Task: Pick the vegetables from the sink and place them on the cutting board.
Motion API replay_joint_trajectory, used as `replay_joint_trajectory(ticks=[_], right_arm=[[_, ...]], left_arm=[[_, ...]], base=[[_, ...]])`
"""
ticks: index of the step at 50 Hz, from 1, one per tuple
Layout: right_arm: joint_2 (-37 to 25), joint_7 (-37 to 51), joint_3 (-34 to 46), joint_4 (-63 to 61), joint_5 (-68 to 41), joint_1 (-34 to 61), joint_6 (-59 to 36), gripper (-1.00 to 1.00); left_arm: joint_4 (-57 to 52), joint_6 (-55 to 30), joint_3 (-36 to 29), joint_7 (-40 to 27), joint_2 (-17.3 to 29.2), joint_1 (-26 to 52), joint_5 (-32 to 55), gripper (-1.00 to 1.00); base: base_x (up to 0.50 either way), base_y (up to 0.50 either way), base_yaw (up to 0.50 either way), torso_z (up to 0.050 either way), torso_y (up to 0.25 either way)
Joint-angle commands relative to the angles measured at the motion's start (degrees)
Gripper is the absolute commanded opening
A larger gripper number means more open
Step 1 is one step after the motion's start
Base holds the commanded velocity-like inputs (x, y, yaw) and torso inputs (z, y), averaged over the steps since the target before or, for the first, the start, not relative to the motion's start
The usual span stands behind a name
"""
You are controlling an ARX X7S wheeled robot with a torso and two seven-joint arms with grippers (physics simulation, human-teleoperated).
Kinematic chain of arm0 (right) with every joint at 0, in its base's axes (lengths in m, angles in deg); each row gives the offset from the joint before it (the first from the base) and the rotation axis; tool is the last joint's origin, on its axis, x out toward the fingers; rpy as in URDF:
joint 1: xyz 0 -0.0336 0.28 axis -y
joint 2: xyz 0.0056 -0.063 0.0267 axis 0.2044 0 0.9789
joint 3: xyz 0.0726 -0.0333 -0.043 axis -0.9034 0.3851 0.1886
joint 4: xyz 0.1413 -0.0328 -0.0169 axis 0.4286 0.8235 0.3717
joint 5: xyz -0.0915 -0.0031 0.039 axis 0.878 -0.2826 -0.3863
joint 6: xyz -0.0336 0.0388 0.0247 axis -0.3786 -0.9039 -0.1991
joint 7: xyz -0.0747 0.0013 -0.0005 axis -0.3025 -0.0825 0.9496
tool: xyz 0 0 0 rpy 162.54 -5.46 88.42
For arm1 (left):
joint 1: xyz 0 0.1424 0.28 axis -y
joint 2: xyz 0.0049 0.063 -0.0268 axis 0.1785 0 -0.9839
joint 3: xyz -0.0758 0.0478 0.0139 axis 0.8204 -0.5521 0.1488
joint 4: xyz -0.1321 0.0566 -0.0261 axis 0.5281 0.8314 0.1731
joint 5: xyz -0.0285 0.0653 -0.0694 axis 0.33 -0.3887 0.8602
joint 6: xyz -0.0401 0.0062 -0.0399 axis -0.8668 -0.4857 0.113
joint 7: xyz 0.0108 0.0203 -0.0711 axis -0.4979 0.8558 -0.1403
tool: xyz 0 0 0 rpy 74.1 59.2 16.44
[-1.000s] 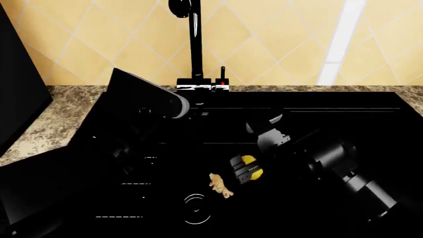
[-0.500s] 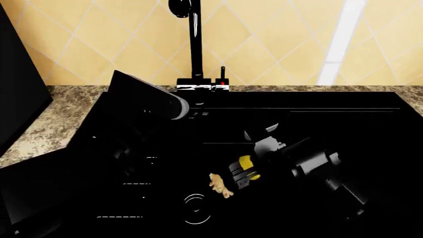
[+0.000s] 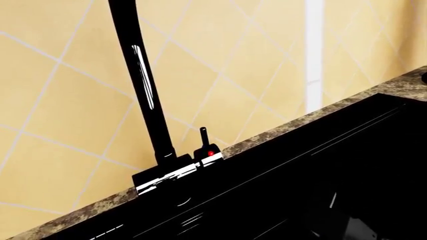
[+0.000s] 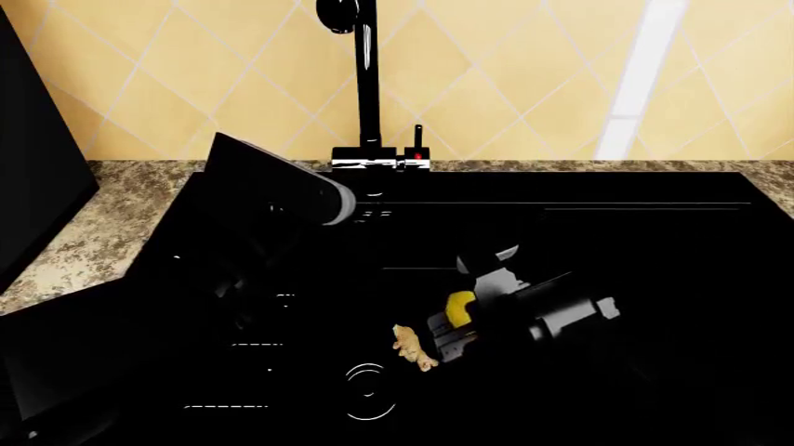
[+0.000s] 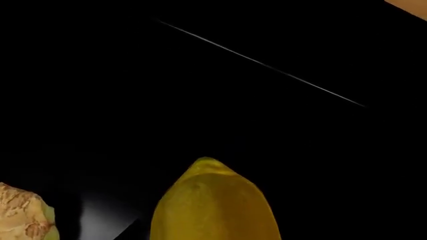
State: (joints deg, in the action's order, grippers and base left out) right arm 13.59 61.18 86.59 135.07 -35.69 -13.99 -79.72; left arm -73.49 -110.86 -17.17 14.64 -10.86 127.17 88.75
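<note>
The yellow lemon-shaped vegetable [image 4: 459,308] lies on the floor of the black sink [image 4: 620,232]. My right gripper [image 4: 451,324] is down around it, with its dark fingers on either side. In the right wrist view the lemon [image 5: 213,205] fills the space between the jaws. The knobby beige ginger root [image 4: 414,348] lies just left of the gripper, apart from it, and shows at the edge of the right wrist view [image 5: 23,217]. My left arm [image 4: 267,209] hangs over the sink's left part; its fingers do not show against the black. The cutting board is out of view.
The tall black faucet [image 4: 367,84] stands at the sink's back rim, also in the left wrist view [image 3: 143,90]. A round drain [image 4: 370,390] lies near the ginger. Speckled stone counter [image 4: 99,223] borders the sink, with a yellow tiled wall behind.
My right arm has swung lower and leftward over the lemon, hiding more of it. The lemon and ginger stay in place. The left arm has not moved.
</note>
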Motion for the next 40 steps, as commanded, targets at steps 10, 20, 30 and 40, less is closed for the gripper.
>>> replay_joint_trajectory(ticks=[10,20,30,40], right_arm=[[5.9,-6.5,2.6,15.2,4.8,-2.0,5.5,-1.00],[5.7,-6.6,2.9,14.3,5.2,-2.1,4.0,-1.00],[2.0,-3.4,1.9,6.0,3.7,-2.5,0.3,-1.00],[-13.3,13.0,-6.9,-30.9,-7.4,-0.5,-15.3,-1.00]], left_arm=[[-0.6,-0.5,0.8,-1.4,0.3,0.4,1.9,1.00],[-0.5,-0.3,0.8,-1.7,0.5,0.5,2.3,1.00],[-0.4,-0.3,0.7,-2.2,0.4,0.9,2.8,1.00],[-0.2,0.0,0.0,-2.4,0.4,1.2,2.8,1.00]], base=[[0.00,0.00,0.00,0.000,0.000],[0.00,0.00,0.00,0.000,0.000],[0.00,0.00,0.00,0.000,0.000],[0.00,0.00,0.00,0.000,0.000]])
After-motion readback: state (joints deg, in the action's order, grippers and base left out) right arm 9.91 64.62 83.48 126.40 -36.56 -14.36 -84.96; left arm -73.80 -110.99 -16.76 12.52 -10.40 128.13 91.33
